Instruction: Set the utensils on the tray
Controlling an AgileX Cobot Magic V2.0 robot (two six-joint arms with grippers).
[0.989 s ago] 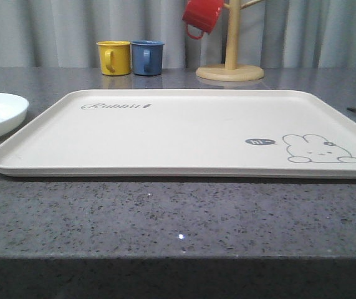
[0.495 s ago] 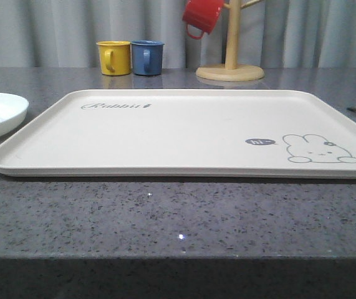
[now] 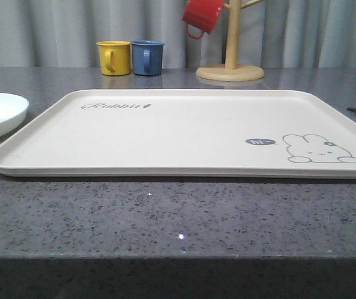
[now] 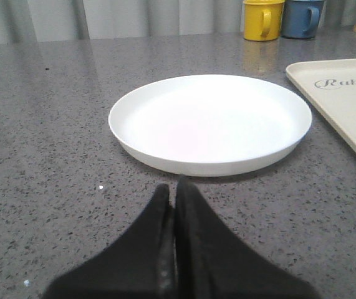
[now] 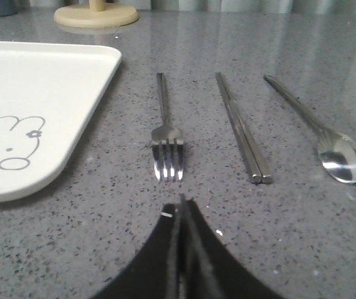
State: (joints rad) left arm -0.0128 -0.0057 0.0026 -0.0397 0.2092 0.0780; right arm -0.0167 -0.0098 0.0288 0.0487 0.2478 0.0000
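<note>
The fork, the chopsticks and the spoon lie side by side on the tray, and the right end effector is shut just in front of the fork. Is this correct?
Not quite. The fork, the chopsticks and the spoon lie side by side on the grey table, beside the tray, not on it. The right wrist view shows this. The right end effector is indeed shut just in front of the fork.

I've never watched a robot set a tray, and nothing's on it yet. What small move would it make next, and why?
Probably the right gripper should open and ease toward the fork. Its fingers are shut and empty, the fork lies on the table just ahead of them, nearest the tray, with the chopsticks and spoon farther off. The tray is bare.
</note>
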